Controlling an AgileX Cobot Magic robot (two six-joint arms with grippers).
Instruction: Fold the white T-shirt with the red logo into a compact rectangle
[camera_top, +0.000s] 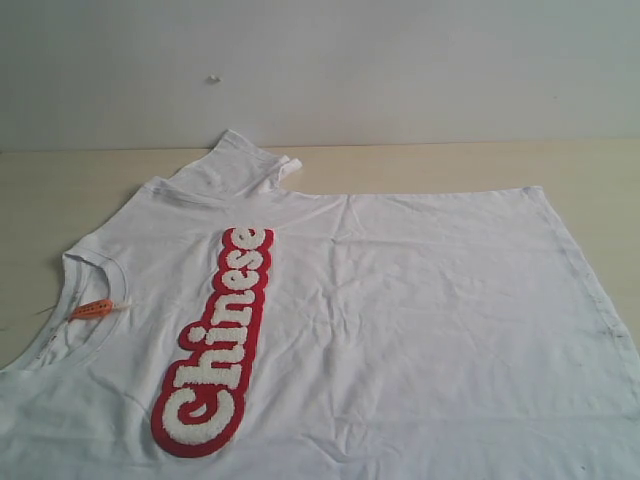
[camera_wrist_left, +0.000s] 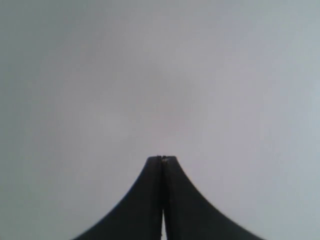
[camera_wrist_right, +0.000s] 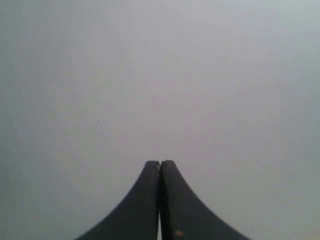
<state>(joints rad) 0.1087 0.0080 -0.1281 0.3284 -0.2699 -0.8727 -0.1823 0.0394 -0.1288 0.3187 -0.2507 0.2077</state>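
The white T-shirt (camera_top: 400, 300) lies spread face-up on the tabletop (camera_top: 450, 165), and its near edge runs out of the exterior view. Its long axis runs across that view: the neckline (camera_top: 95, 262) with the orange neck tag (camera_top: 95, 309) points to the left, the hem (camera_top: 585, 270) to the right. The red logo (camera_top: 215, 345) lies crosswise to this axis, with the "C" nearest the camera and the last "e" farthest. The far sleeve (camera_top: 245, 160) is bunched and partly doubled over. The left end effector (camera_wrist_left: 162, 159) and the right end effector (camera_wrist_right: 160, 162) each have their jaws pressed together on nothing. Neither appears in the exterior view, and each wrist view shows only a plain pale surface. Probable faults from this state: a pinch that takes only the top layer would separate front from back. The bunched sleeve, if not flattened, would give a lumpy, uneven fold. Unequal lift between the two arms would skew the fold line. The thick logo patch may resist creasing if the fold crosses it.
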